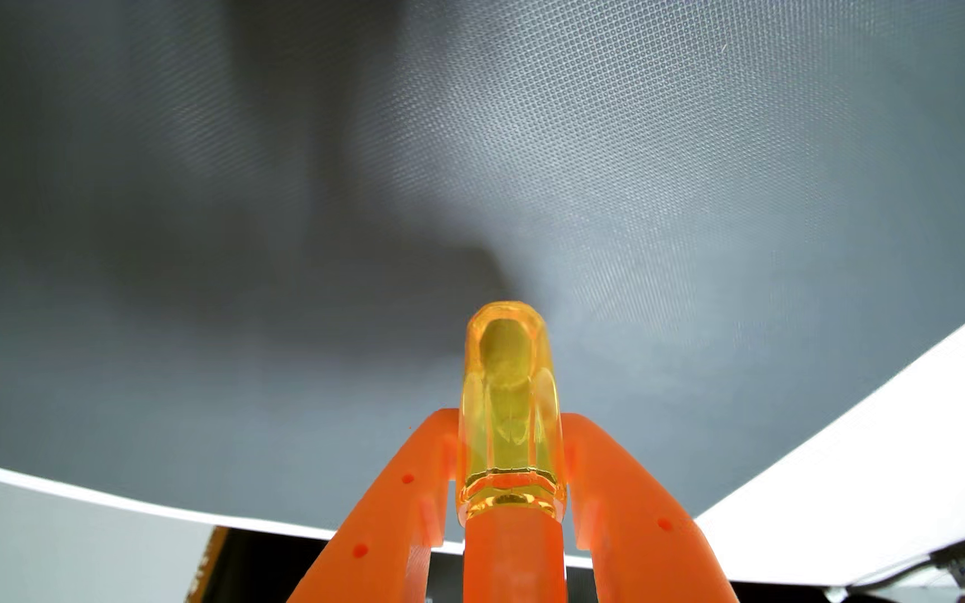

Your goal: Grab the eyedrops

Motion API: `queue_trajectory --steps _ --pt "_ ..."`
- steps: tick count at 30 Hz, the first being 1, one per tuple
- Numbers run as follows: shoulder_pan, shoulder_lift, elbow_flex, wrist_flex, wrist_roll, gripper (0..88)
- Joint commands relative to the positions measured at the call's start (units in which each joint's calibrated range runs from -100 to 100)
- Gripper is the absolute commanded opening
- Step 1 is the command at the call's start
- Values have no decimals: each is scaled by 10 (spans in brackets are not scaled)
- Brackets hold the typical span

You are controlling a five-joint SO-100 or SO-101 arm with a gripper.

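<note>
Amber translucent plastic eyedrop bottle clamped between orange printed jaws of gripper, hanging above grey mesh surface near its white-edged corner. I'd hold squeeze steady, raise slowly, avoid tilt.

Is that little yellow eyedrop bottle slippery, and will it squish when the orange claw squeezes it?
Probably slippery: the eyedrop bottle looks glossy, with bright glints on its clear yellow cap. It likely won't squish, since its smooth, rounded shape looks like hard plastic. It seems light, as the gripper holds it between the tips of two broad fingers above the grey mat.
</note>
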Motion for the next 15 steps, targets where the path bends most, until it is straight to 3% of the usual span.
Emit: queue_trajectory --steps 1,10,15 --pt "5 -64 -47 33 -15 6" --pt "14 -81 -92 65 -97 6" --pt "21 -80 -101 61 -110 6"
